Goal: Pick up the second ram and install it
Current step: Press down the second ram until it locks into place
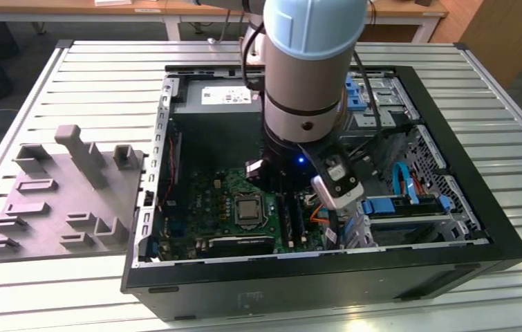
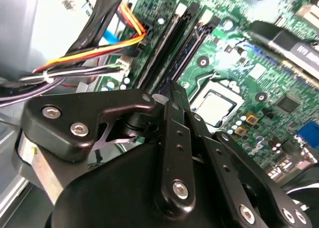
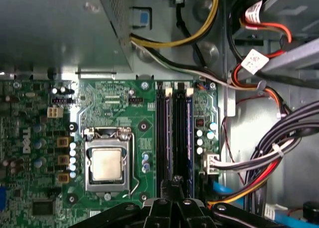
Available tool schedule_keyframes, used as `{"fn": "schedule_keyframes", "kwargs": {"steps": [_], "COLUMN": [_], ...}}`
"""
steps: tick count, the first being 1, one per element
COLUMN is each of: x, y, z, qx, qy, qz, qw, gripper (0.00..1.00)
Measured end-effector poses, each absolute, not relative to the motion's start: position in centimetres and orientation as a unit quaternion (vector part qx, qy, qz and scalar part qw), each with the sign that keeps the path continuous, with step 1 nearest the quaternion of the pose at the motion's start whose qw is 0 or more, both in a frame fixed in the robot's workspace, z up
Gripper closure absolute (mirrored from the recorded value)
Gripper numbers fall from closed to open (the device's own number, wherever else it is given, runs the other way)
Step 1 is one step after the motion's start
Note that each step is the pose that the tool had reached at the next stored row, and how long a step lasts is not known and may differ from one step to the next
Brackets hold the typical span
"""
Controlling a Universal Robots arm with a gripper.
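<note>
**Hand at the memory slots, stick going in**

The step in hand looks like the install, not the pickup. In the exterior view the arm (image 1: 305, 83) reaches down into the open computer case (image 1: 482, 228) on the table (image 1: 95, 83). The grey fixture (image 1: 67, 194), at 9 o'clock from the case, carries no stick.

In the first wrist view the hand (image 3: 172, 185) sits at one end of the memory slots (image 3: 162, 133). A long dark strip there, standing on edge, is most likely the second ram (image 3: 174, 138). In the exterior view these slots lie at 3 o'clock from the silver socket (image 1: 245, 209) on the green board (image 1: 207, 200).

In the second wrist view the hand (image 2: 172, 96) has its fingers (image 2: 175, 138) drawn together with no gap showing. They do not pinch the stick's edge; whether they bear on it, I cannot tell.

Seating, as I judge it, calls for the stick square over its slot, an even straight push, and clearance from the cable bundle (image 3: 264, 163) beside the slots.
</note>
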State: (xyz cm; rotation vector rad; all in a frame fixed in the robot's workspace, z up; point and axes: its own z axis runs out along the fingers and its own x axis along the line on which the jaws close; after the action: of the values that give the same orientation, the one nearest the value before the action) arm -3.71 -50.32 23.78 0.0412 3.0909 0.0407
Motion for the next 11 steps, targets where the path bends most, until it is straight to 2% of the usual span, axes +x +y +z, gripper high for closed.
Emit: {"fn": "schedule_keyframes", "kwargs": {"steps": [11], "x": [-3.7], "y": [-51.6], "z": [23.8], "qx": [0.014], "qy": [1.000], "qz": [0.011], "qw": [0.024], "gripper": [0.89]}}
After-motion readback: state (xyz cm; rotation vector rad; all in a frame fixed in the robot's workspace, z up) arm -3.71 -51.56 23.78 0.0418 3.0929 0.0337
